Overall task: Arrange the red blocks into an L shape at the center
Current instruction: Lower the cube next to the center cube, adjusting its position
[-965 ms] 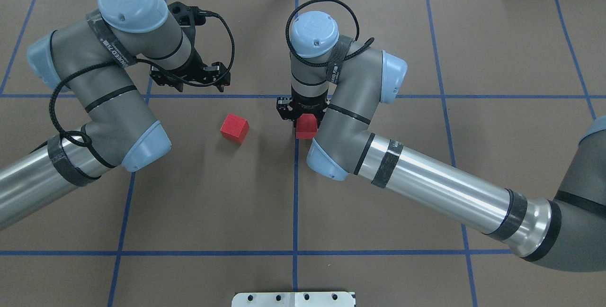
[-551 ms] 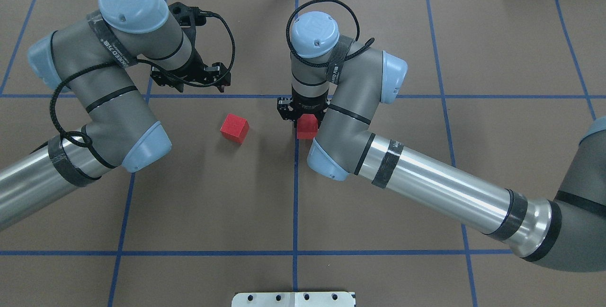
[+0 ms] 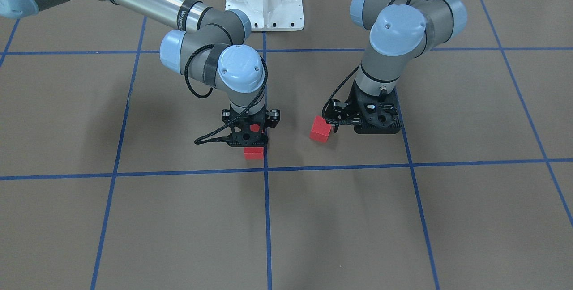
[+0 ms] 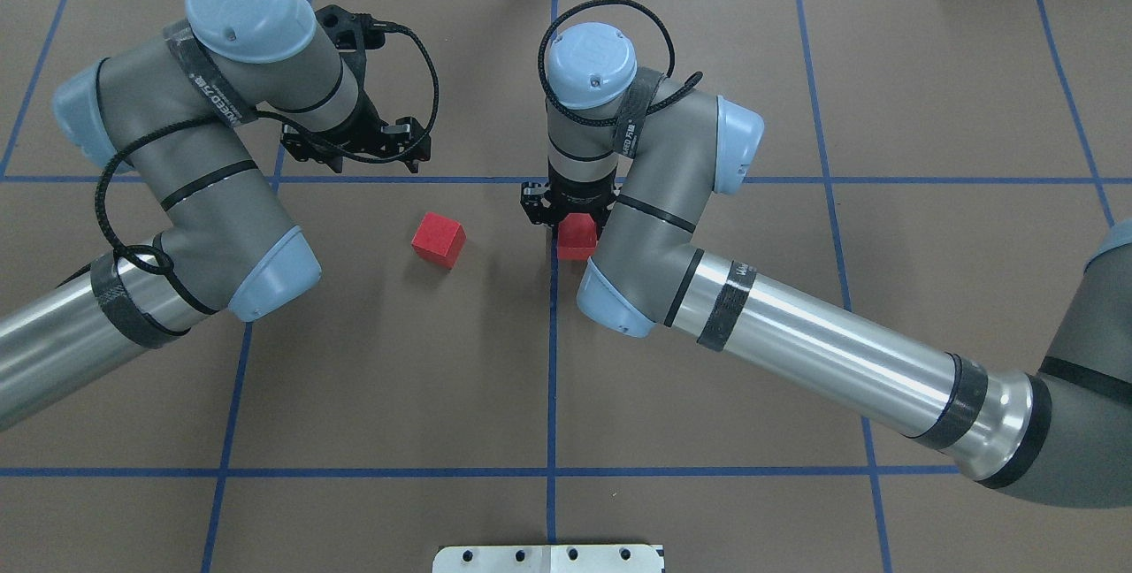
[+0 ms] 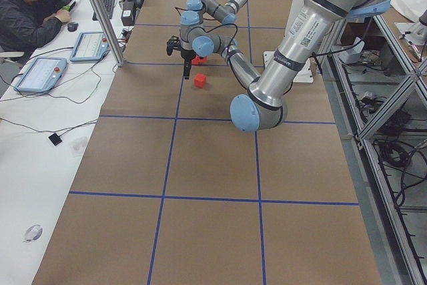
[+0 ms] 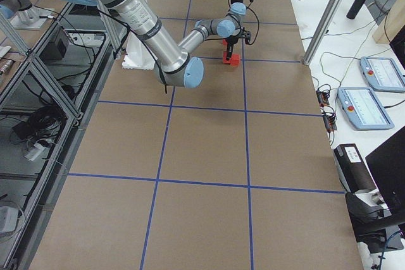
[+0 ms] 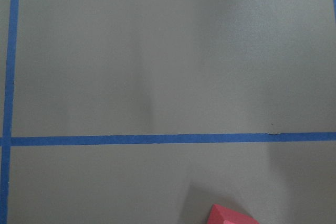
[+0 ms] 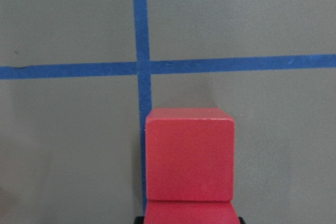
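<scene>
Right pincer (image 3: 251, 141), grip unclear, at two abutting red blocks (image 8: 189, 156); overhead, one hidden.

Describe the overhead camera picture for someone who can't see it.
The right gripper stands over a partly hidden red block on the robot's side of the center tape crossing, which its wrist hides. A second red block lies loose to the left, with the left gripper beyond it.

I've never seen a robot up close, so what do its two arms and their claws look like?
The left arm and right arm match: grey jointed tubes with pale blue caps, a shiny silver section, black bands and white lettering. A black cable loops round each wrist. The left gripper and right gripper are black.
</scene>
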Available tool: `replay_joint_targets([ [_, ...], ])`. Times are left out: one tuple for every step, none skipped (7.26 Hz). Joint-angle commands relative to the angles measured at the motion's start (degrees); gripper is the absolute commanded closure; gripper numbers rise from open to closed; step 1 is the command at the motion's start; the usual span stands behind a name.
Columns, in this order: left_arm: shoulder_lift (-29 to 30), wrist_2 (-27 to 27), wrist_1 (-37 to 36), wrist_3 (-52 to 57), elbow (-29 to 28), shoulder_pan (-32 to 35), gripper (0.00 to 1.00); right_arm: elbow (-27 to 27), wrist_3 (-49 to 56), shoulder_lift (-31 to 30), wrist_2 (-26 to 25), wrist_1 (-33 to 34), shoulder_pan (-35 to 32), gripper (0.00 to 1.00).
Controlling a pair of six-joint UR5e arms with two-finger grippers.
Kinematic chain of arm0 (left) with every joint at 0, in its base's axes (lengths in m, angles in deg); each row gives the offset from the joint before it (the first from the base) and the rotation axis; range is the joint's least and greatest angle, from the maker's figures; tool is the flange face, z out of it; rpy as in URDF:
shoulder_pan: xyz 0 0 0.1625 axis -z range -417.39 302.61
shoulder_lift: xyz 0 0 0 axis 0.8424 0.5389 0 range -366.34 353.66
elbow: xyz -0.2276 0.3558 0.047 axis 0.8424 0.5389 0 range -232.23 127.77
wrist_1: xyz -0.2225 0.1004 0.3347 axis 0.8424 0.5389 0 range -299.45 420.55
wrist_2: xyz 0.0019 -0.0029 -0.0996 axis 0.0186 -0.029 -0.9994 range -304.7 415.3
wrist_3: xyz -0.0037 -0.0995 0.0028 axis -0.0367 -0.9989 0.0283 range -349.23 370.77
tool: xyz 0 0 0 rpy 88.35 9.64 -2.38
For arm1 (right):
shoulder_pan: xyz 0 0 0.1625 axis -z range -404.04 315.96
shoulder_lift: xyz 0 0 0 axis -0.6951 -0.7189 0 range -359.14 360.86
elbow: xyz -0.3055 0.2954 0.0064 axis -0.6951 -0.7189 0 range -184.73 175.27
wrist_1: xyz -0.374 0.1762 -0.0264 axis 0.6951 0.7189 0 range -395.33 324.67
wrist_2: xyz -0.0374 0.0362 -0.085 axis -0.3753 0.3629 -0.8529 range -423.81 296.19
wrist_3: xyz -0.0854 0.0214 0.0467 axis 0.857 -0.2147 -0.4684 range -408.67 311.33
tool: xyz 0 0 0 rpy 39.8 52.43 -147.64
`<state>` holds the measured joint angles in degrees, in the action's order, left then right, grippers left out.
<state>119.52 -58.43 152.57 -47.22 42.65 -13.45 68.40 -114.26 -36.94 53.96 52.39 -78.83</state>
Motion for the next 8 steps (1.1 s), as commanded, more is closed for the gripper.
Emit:
replay_joint_targets([
  [0.09,0.0,0.0,-0.1,-0.04,-0.09,0.0,0.0,-0.15,-0.16,0.0,0.08,-0.01,1.0],
  [0.09,0.0,0.0,-0.19,-0.04,-0.09,0.0,0.0,-0.15,-0.16,0.0,0.08,-0.01,1.0],
  [0.09,0.0,0.0,-0.19,-0.04,-0.09,0.0,0.0,-0.07,-0.16,-0.17,-0.01,-0.01,1.0],
  [0.09,0.0,0.0,-0.1,-0.04,-0.09,0.0,0.09,-0.15,-0.16,-0.09,-0.01,-0.1,1.0],
  [0.09,0.0,0.0,-0.01,-0.04,-0.09,0.0,0.0,-0.5,-0.16,-0.17,0.08,-0.1,1.0],
  [0.17,0.0,0.0,-0.27,-0.04,-0.09,0.0,0.0,-0.77,-0.16,-0.18,-0.01,-0.36,0.83],
  [0.26,0.0,-0.08,-0.36,-0.04,-0.09,0.0,0.0,-0.77,-0.16,-0.18,-0.01,-0.27,0.55],
  [0.18,-0.09,0.0,-0.28,-0.04,-0.09,0.0,0.0,-0.86,-0.16,-0.18,-0.01,-0.27,0.38],
])
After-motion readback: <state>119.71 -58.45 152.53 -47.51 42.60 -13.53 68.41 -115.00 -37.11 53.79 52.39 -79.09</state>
